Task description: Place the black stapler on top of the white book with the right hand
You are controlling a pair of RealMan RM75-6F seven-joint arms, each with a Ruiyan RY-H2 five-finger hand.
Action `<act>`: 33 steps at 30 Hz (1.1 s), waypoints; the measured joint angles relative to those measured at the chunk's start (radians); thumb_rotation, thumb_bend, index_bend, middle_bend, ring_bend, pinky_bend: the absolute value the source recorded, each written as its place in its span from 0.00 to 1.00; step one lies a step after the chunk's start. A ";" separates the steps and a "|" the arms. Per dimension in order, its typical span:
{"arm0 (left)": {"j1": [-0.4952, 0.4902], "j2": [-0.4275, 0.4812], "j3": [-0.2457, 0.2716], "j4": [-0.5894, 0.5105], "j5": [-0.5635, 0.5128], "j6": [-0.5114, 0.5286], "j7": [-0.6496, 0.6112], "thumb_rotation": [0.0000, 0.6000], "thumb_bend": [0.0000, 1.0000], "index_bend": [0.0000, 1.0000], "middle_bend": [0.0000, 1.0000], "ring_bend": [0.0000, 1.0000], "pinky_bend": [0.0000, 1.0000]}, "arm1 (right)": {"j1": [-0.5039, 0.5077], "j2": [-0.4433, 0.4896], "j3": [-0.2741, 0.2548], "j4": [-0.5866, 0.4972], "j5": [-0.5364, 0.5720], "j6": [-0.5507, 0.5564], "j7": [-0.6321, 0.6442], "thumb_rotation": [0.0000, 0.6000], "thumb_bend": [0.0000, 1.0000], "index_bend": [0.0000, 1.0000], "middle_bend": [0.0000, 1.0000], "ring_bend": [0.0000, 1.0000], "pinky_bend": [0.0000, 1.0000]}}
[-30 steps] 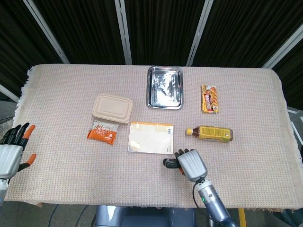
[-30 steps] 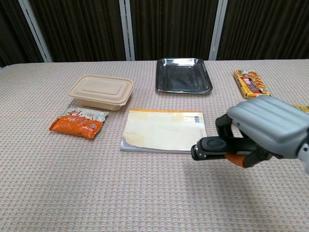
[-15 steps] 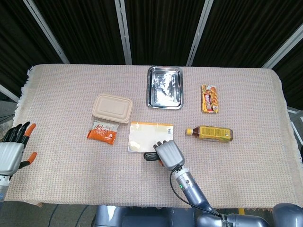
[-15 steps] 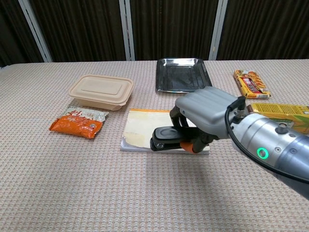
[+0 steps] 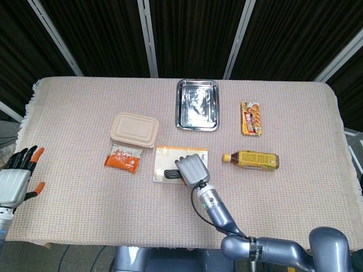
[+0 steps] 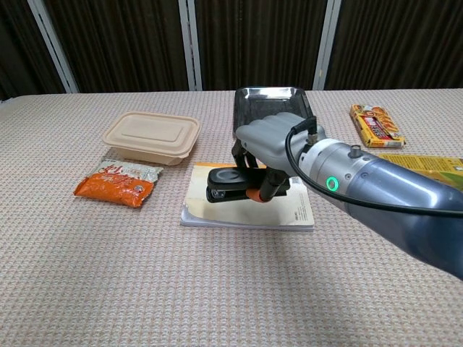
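Note:
My right hand (image 5: pixel 190 168) (image 6: pixel 266 154) grips the black stapler (image 5: pixel 171 174) (image 6: pixel 228 185) and holds it over the white book (image 5: pixel 163 164) (image 6: pixel 217 208), which lies flat near the table's middle. The stapler points left, out of the fingers, above the book's left half; whether it touches the cover I cannot tell. The hand and forearm hide much of the book's right half. My left hand (image 5: pixel 16 182) hangs off the table's left edge with its fingers spread and nothing in it; the chest view does not show it.
A beige lidded container (image 5: pixel 134 129) (image 6: pixel 151 135) and an orange snack packet (image 5: pixel 122 159) (image 6: pixel 116 183) lie left of the book. Behind it sits a steel tray (image 5: pixel 197 104) (image 6: pixel 274 112). A snack box (image 5: pixel 251 118) (image 6: pixel 375 124) and a lying tea bottle (image 5: pixel 252 160) are to the right.
My right hand has carried the stapler leftward and away from the front edge, from the bare cloth right of the book to above the book. The left hand has barely moved.

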 measured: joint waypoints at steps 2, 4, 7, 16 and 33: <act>-0.003 -0.001 -0.002 0.003 -0.007 -0.006 0.001 1.00 0.31 0.00 0.00 0.00 0.10 | 0.023 -0.005 0.005 0.025 0.018 -0.013 0.008 1.00 0.43 0.68 0.52 0.58 0.73; -0.005 -0.002 -0.003 0.004 -0.013 -0.011 0.002 1.00 0.31 0.00 0.00 0.00 0.10 | 0.041 -0.009 0.007 0.046 0.030 -0.023 0.017 1.00 0.42 0.68 0.52 0.58 0.73; -0.006 -0.002 -0.006 0.005 -0.025 -0.014 0.005 1.00 0.31 0.00 0.00 0.00 0.10 | 0.069 -0.016 0.010 0.083 0.050 -0.039 0.034 1.00 0.42 0.68 0.52 0.58 0.73; -0.011 -0.003 -0.011 0.008 -0.044 -0.027 0.007 1.00 0.31 0.00 0.00 0.00 0.10 | 0.137 -0.053 -0.005 0.202 0.092 -0.078 0.092 1.00 0.40 0.64 0.50 0.57 0.73; -0.012 0.002 -0.002 0.003 -0.025 -0.016 -0.005 1.00 0.31 0.00 0.00 0.00 0.10 | 0.152 0.001 -0.070 0.125 0.125 -0.014 0.105 1.00 0.32 0.00 0.16 0.29 0.58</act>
